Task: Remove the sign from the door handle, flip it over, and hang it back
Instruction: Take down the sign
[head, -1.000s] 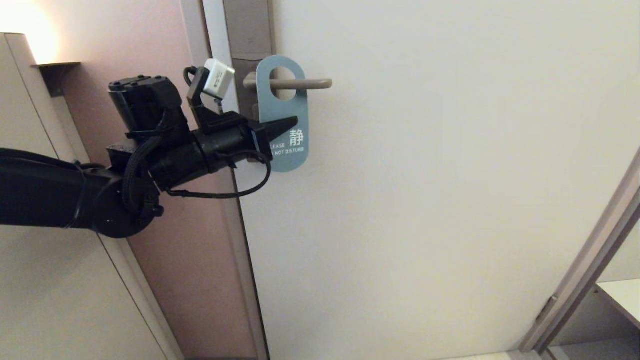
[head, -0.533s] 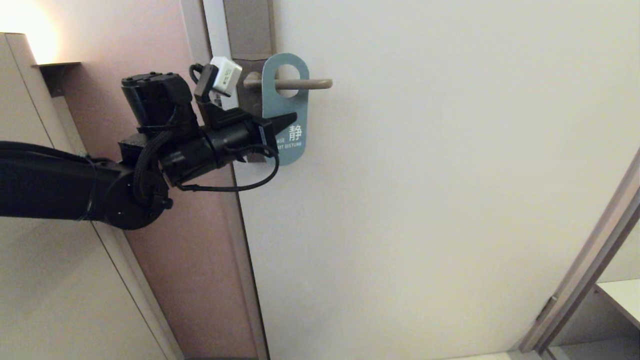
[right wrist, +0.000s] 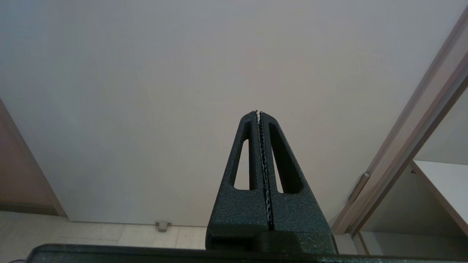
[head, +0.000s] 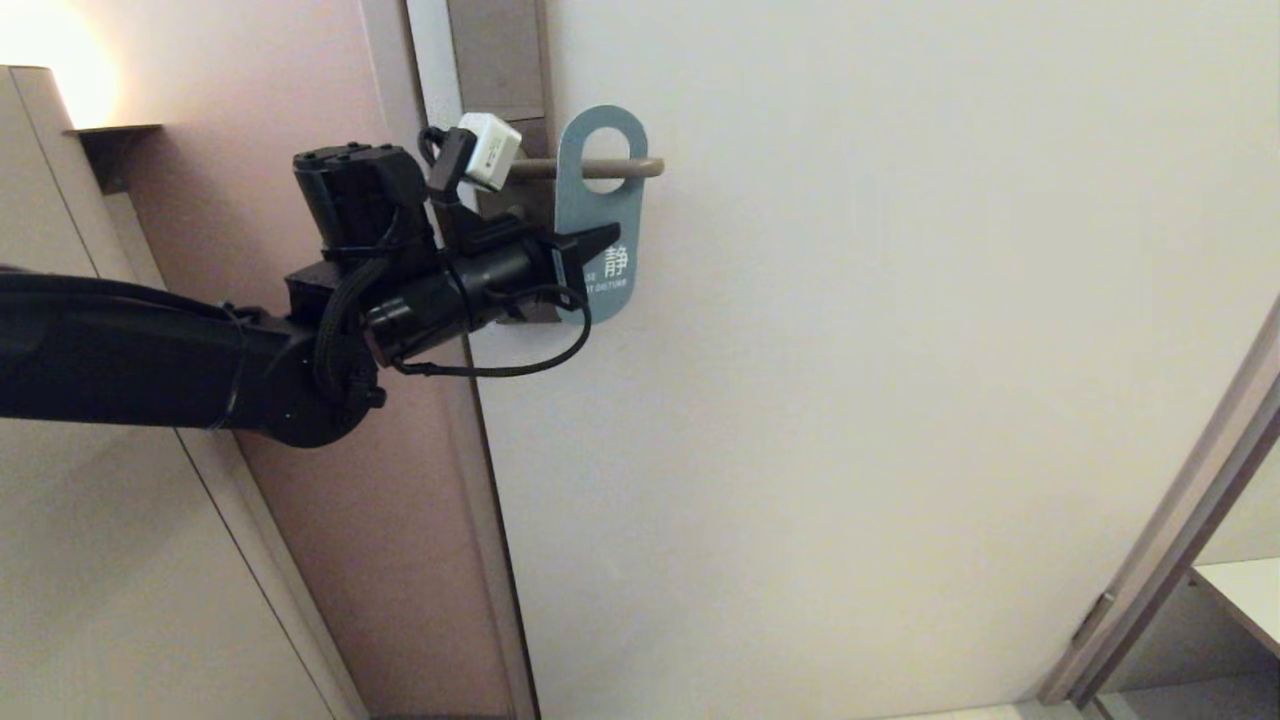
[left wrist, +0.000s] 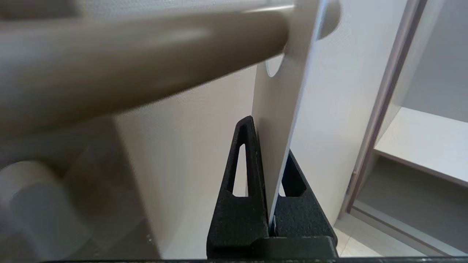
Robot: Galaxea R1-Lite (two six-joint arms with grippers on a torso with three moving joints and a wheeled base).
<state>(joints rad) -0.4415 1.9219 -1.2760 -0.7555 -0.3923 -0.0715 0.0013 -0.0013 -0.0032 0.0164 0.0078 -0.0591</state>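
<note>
The sign (head: 600, 225) shows its teal-blue "DO NOT DISTURB" side in the head view. Its oval hole is still round the door handle (head: 625, 167), near the lever's free end. My left gripper (head: 590, 255) is shut on the sign's left edge at mid-height. In the left wrist view the card (left wrist: 281, 120) stands edge-on between the two black fingers of the left gripper (left wrist: 270, 146), and the handle (left wrist: 139, 69) passes through its hole. My right gripper (right wrist: 259, 114) is shut and empty, low down, facing the door; it is not in the head view.
The white door (head: 850, 400) fills the middle and right. The grey-brown lock plate (head: 500, 60) runs along its left edge beside the pinkish frame (head: 380, 480). A second door frame (head: 1170, 540) and a shelf (head: 1245, 590) are at the lower right.
My left gripper has slid the sign to the right along the handle, from near the lock plate toward the lever's tip. The right arm has not moved.
</note>
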